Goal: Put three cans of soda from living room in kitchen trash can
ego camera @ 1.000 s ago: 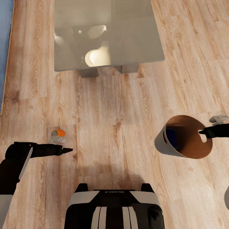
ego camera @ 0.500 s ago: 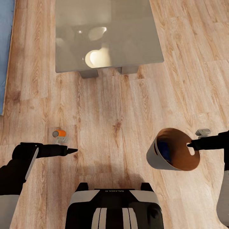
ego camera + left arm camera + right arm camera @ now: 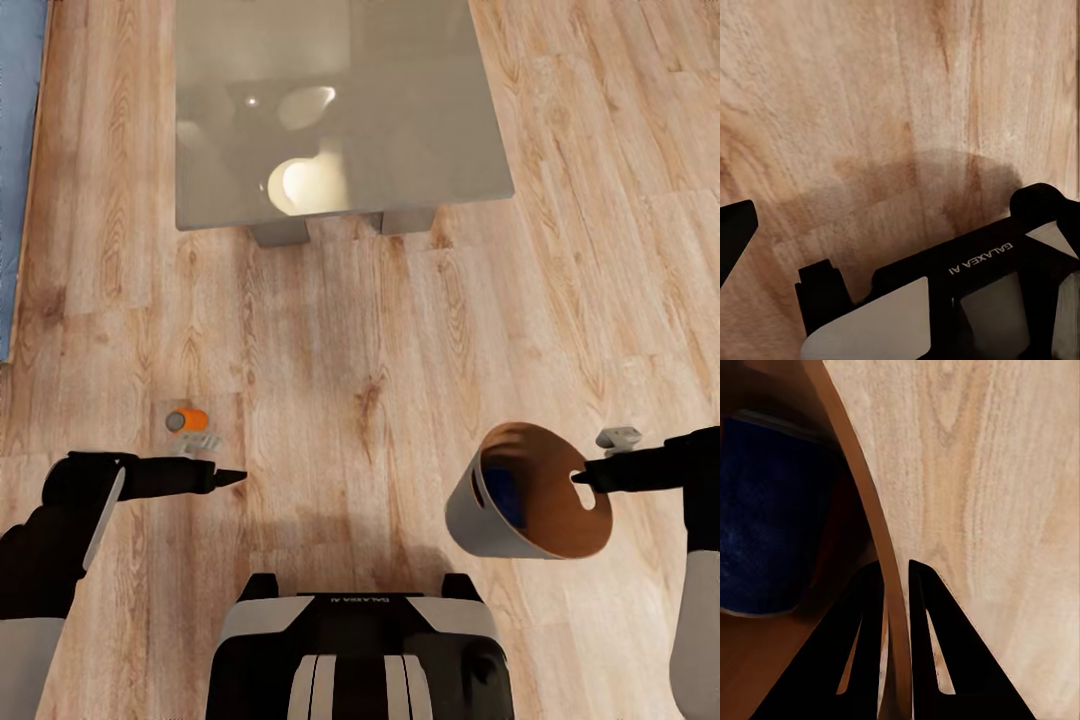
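My right gripper (image 3: 580,478) is shut on the rim of the tash can (image 3: 465,515), holding it tilted above the wood floor with its brown inside facing up. A dark blue can of soda (image 3: 506,498) lies inside it. In the right wrist view the two fingers (image 3: 862,615) pinch the rim (image 3: 862,495), and the blue can (image 3: 772,510) sits beyond it. An orange can of soda (image 3: 187,420) lies on its side on the floor, just beyond my left gripper (image 3: 235,476). That gripper holds nothing, and one finger (image 3: 733,232) stands far to one side.
The low glass-topped coffee table (image 3: 420,120) stands ahead across open floor. A strip of the light blue sofa (image 3: 15,150) runs along the left edge. My own base (image 3: 360,650) is close below, also in the left wrist view (image 3: 967,292).
The right arm has carried the tash can left and closer to my base. My left gripper has edged slightly right. The orange can has stayed where it was.
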Motion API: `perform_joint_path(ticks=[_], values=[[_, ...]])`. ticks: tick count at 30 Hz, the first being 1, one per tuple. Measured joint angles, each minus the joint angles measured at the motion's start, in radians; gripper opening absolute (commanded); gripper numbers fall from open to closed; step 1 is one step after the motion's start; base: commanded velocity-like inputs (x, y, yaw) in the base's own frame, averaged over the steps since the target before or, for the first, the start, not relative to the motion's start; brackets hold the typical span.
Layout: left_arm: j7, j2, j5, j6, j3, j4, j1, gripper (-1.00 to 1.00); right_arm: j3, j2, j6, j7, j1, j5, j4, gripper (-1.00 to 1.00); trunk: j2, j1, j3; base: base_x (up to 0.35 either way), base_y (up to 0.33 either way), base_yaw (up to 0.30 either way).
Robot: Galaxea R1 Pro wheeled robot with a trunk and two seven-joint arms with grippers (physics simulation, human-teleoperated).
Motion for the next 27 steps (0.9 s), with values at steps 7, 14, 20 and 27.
perform_joint_path(ticks=[7,14,20,27], values=[[0.086,-0.134,-0.014,-0.003,0.000,-0.001,0.007,1.00,-0.116,0.077,-0.018,-0.072,0.099,-0.109,-0.033,-1.00,0.049,-0.027,0.022,0.000,0.000,0.000],[0.111,-0.205,-0.009,0.000,-0.001,0.000,0.008,1.00,-0.117,0.084,-0.017,-0.001,0.115,-0.133,-0.015,-1.00,0.098,-0.054,0.044,0.000,0.000,0.000],[0.112,-0.205,-0.009,0.000,-0.001,0.001,0.007,1.00,-0.027,0.083,-0.015,-0.003,0.111,-0.125,-0.026,-1.00,0.140,-0.077,0.063,0.000,0.000,0.000],[0.112,-0.205,-0.005,0.000,-0.001,0.001,0.007,1.00,0.011,0.082,-0.005,-0.004,0.101,-0.120,-0.051,-1.00,0.189,-0.104,0.085,0.000,0.000,0.000]])
